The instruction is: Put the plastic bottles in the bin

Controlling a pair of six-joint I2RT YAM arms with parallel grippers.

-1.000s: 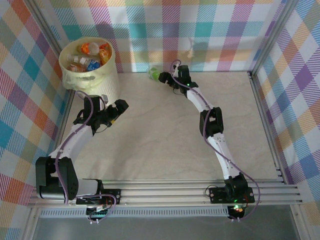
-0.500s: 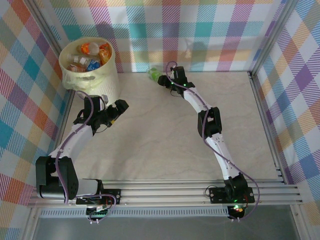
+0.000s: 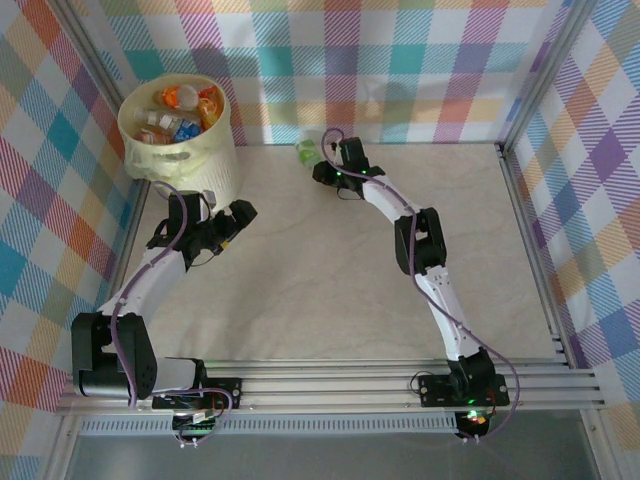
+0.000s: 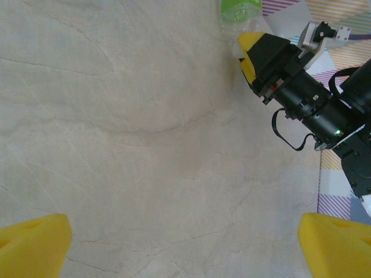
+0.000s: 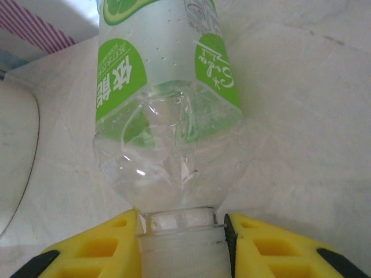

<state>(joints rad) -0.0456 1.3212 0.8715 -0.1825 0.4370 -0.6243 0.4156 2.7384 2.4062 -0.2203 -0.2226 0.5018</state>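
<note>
A clear crushed plastic bottle (image 3: 306,150) with a green label lies on the table by the back wall. My right gripper (image 3: 318,163) is shut on its white capped neck, and in the right wrist view the yellow fingers (image 5: 101,249) press the cap from both sides of the bottle (image 5: 168,116). The cream-yellow bin (image 3: 205,172) stands at the back left, holding several bottles (image 3: 180,110) with orange and blue labels. My left gripper (image 3: 240,212) hovers open just right of the bin, with bare table between its pads (image 4: 32,243). The left wrist view also catches the green bottle (image 4: 240,8) and the right gripper (image 4: 248,49).
Plaid walls close the table at the back and both sides. The back wall (image 3: 330,120) stands right behind the held bottle. A metal frame rail (image 3: 530,250) runs along the right edge, and aluminium rails (image 3: 330,385) carry the arm bases at the near edge.
My right gripper has shifted a little toward the front of the table at the green bottle and closed on its neck. The left arm has not moved.
</note>
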